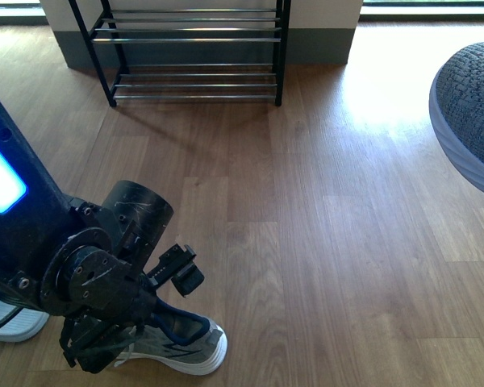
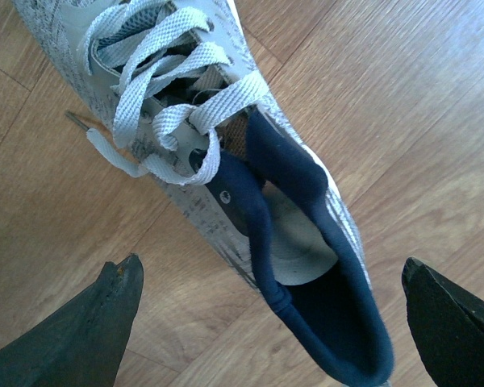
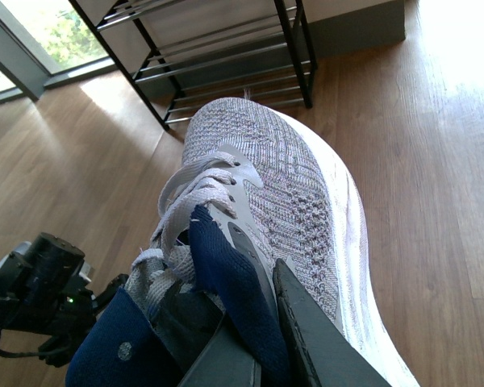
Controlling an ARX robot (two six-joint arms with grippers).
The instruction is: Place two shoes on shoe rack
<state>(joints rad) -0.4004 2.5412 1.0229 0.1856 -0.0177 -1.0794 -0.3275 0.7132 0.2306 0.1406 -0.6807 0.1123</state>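
The right gripper (image 3: 262,348) is clamped on the dark collar of one grey sneaker (image 3: 282,185). It holds the sneaker aloft, well short of the shoe rack (image 1: 195,79) with its toe toward it, presumably for carrying to a shelf. The second sneaker (image 2: 226,161) lies on the wooden floor (image 1: 347,242), well away from the rack. The left gripper (image 2: 268,270) hangs spread over its heel opening, apparently lining up a grasp.

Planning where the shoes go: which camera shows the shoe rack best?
The front view: the shoe rack stands unobstructed, its lower shelves visible, though its top is cropped. The right wrist view shows the shoe rack slanted behind the sneaker. The left wrist view misses it.
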